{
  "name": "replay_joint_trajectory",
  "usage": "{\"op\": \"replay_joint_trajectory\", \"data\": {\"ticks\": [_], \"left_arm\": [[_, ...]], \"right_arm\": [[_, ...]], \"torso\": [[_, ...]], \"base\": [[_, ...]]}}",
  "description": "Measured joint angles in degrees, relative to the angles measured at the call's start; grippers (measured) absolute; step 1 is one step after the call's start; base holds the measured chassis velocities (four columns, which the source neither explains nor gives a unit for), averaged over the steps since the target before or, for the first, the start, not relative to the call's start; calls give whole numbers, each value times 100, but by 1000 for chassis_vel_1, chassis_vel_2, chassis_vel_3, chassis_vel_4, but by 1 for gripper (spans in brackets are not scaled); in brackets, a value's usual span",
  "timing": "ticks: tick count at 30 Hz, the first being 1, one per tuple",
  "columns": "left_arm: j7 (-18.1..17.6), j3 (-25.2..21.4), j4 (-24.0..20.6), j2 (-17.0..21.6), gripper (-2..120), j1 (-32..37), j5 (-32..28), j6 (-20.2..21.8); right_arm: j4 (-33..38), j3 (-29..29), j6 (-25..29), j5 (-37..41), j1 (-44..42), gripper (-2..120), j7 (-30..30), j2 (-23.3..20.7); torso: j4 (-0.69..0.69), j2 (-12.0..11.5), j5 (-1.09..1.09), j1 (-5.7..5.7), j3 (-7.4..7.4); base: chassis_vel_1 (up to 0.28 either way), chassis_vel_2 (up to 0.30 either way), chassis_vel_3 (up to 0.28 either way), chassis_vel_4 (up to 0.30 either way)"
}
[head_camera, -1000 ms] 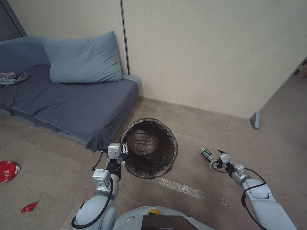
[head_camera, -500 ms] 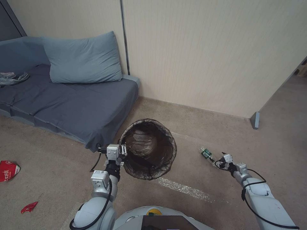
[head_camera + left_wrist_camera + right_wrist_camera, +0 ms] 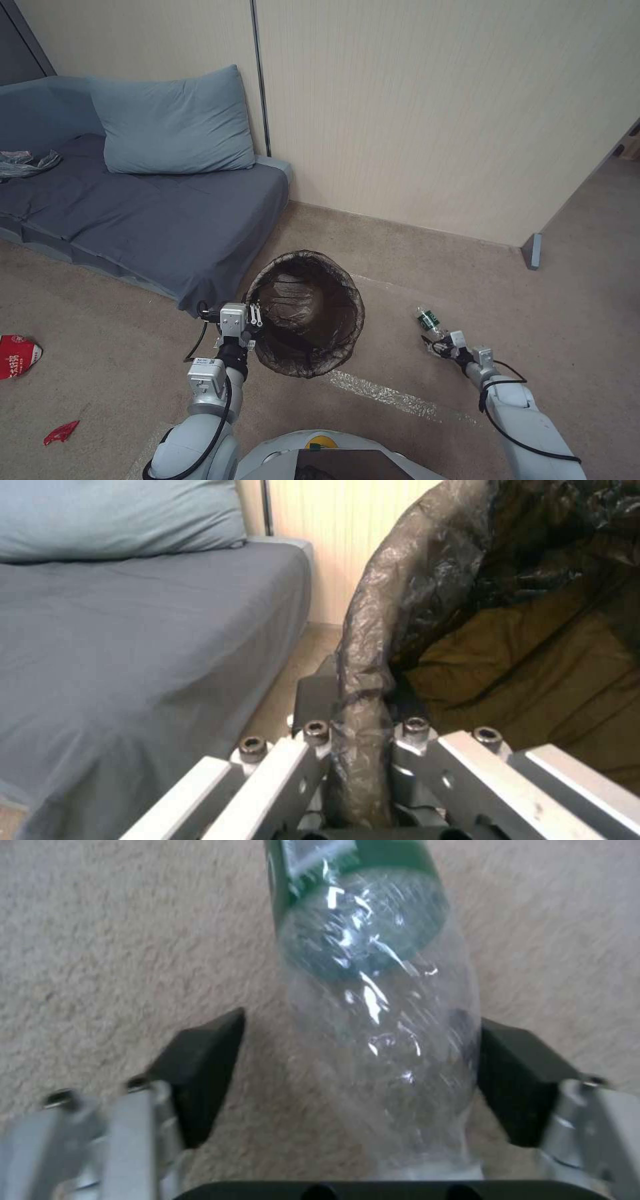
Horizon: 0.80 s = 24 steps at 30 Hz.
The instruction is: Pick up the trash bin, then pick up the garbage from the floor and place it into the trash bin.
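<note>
No text can be read on anything

Even, soft indoor light with faint shadows; the head view bends at its edges. The right wrist view is motion-blurred, with glare streaks on the bottle.

You see the clear bottle lying on the carpet, between your right gripper's two wide-apart black fingers.
</note>
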Motion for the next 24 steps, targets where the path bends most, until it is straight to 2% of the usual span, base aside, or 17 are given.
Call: {"op": "replay_joint_trajectory", "data": {"ticks": [1,3,6,7,8,12,24], "left_arm": [[-2,3,8,-2,3,3,3,-1],[-5,3,12,-2,3,4,4,-2],[-10,1,14,1,3,13,7,-6],[-10,1,14,1,3,13,7,-6],[-12,0,19,3,3,13,7,-8],[-15,28,47,2,3,0,7,-9],[-15,51,98,-4,3,-38,10,-10]], "right_arm": [[-68,5,18,-8,23,66,30,34],[-103,10,34,-9,35,64,38,48],[-168,37,88,-2,54,48,41,88],[-168,37,88,-2,54,48,41,88],[-168,41,102,-2,54,42,44,96],[-126,45,105,-9,48,32,87,118],[-15,52,146,17,16,30,239,119]], "torso": [[0,0,0,0,0],[0,0,-1,0,0],[0,0,-2,0,-1],[0,0,-2,0,-1],[0,0,-1,0,-1],[0,0,1,0,0],[-1,0,0,0,0]], "base": [[0,0,0,0],[0,0,0,0],[0,0,0,0],[0,0,0,0],[0,0,0,0],[0,0,0,0],[0,0,0,0]]}}
